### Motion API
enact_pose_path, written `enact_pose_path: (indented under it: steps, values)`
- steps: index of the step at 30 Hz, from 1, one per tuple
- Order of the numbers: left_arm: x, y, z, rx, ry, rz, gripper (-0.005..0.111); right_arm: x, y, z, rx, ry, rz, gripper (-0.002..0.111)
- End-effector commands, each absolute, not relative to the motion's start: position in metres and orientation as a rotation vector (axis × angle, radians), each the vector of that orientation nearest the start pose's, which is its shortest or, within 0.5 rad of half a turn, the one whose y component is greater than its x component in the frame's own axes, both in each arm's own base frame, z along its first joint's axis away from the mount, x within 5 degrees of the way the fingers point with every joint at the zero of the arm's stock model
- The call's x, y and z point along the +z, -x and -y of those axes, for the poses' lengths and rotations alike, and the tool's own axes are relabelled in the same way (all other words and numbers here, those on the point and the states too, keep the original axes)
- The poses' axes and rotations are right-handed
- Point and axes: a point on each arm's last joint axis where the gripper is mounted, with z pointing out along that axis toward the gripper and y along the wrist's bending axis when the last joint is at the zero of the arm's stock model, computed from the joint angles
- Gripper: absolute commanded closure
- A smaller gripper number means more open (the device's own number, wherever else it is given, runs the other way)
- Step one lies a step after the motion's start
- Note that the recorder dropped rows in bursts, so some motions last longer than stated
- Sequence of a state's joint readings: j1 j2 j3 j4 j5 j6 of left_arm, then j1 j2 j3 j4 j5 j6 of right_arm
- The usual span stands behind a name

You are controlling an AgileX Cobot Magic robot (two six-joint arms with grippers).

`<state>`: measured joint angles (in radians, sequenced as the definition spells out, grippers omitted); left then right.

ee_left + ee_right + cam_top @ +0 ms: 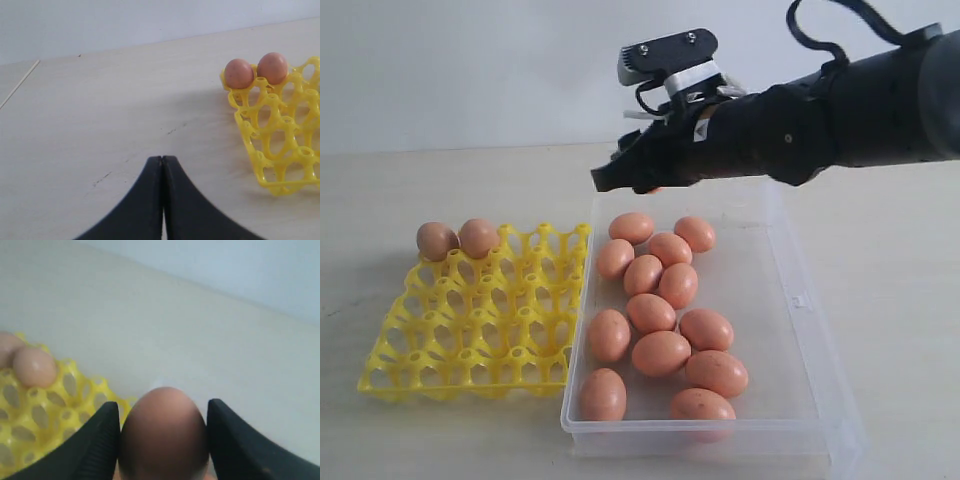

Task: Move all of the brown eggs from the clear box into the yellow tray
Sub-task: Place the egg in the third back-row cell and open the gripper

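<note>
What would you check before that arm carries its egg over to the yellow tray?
1. The held egg sits between the fingers of the right gripper: ok.
2. Grip firm enough: cannot tell.
3. Free cups in the yellow tray, only two eggs in it: ok.
4. The left gripper is shut, beside the tray, over bare table: ok.
5. The clear box emptied: not ok, thirteen eggs lie inside.

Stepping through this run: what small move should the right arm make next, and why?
Probably carry the held egg over to the yellow tray: the right gripper clasps it between its fingers above the clear box, and the cup beside the two seated eggs looks empty.
</note>
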<state>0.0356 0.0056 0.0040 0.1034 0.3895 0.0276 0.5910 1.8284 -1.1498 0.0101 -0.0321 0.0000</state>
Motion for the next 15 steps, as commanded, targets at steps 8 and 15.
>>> enact_pose_path:
  steps: [8,15]
  values:
    - [0.179,-0.052,-0.005,0.136,-0.055,-1.863,0.107,0.159,-0.369,-0.322,0.69,0.677,-1.792,0.108]
    - [0.179,-0.052,-0.005,0.136,-0.055,-1.863,0.107,0.126,-0.383,-0.34,0.799,0.651,-1.836,0.108]
